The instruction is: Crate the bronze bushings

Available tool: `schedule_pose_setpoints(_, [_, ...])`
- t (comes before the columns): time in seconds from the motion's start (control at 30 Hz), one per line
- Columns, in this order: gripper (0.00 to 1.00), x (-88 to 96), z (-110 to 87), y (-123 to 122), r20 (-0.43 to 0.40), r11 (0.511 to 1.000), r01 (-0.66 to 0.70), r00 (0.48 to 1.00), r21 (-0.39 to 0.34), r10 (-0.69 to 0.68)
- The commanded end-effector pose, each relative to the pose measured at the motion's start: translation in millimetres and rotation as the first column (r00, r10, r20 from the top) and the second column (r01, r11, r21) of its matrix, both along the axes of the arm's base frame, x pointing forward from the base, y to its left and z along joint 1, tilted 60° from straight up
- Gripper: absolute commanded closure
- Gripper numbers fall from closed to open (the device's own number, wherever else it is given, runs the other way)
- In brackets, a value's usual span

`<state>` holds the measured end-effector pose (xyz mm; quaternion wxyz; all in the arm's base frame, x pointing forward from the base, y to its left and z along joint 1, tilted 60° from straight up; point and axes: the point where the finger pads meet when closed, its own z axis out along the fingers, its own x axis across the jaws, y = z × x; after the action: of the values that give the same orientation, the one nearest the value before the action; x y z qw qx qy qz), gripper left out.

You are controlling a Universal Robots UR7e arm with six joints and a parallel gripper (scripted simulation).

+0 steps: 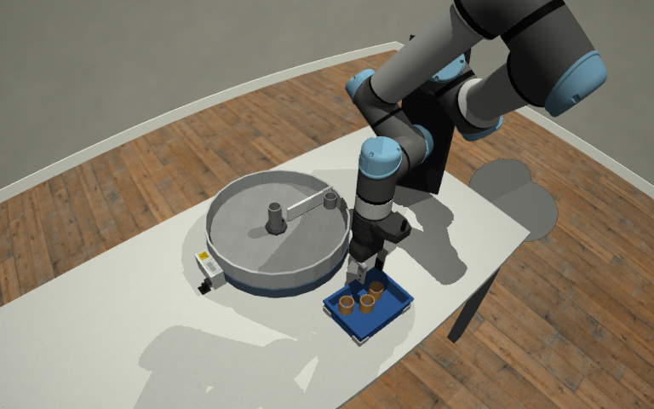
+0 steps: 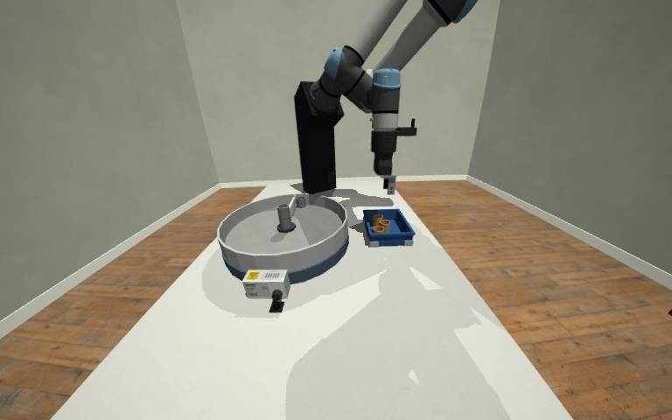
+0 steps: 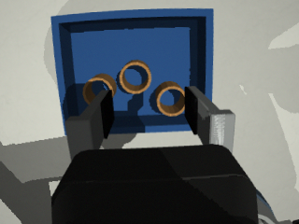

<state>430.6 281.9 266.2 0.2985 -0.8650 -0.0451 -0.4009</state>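
My gripper (image 1: 370, 273) (image 2: 388, 188) (image 3: 149, 103) is open and empty, above the near side of the blue crate (image 1: 386, 311) (image 2: 399, 228) (image 3: 93, 47). Three bronze bushings stand in the crate. In the wrist view the left bushing (image 3: 106, 79) is partly hidden by a finger, the middle bushing (image 3: 135, 63) stands a little farther in, and the right bushing (image 3: 163, 87) is beside the other finger. The grey turning table (image 1: 241, 212) (image 2: 257, 234) bears one steel bushing (image 1: 329, 202) (image 2: 300, 203), at the outer end of the guide bar near the wall. No bronze bushing shows on it.
The turning table has a raised rim, a central post (image 1: 274, 216) (image 2: 283, 216) and a pale guide bar (image 1: 306, 204). A white drive box (image 1: 209, 268) (image 2: 266, 284) sits at its outer side. The crate stands close beside the turning table, near the long table edge.
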Motion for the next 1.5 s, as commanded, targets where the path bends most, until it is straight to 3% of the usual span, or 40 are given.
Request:
schedule_pose_setpoints(0.0, [0.0,-0.1,0.4,0.0,0.001,1.0,0.0,1.0,0.0,0.0])
schedule_pose_setpoints(0.73, [0.0,-0.1,0.4,0.0,0.001,1.0,0.0,1.0,0.0,0.0])
schedule_pose_setpoints(0.9, [0.0,-4.0,0.3,-4.2,0.115,0.983,-0.103,0.986,-0.155,0.122])
schedule_pose_setpoints(1.3, [0.0,-4.0,0.3,-4.2,0.115,0.983,-0.103,0.986,-0.155,0.122])
schedule_pose_setpoints(1.47, [0.0,-7.8,0.4,-8.3,0.205,0.933,-0.18,0.946,-0.312,0.251])
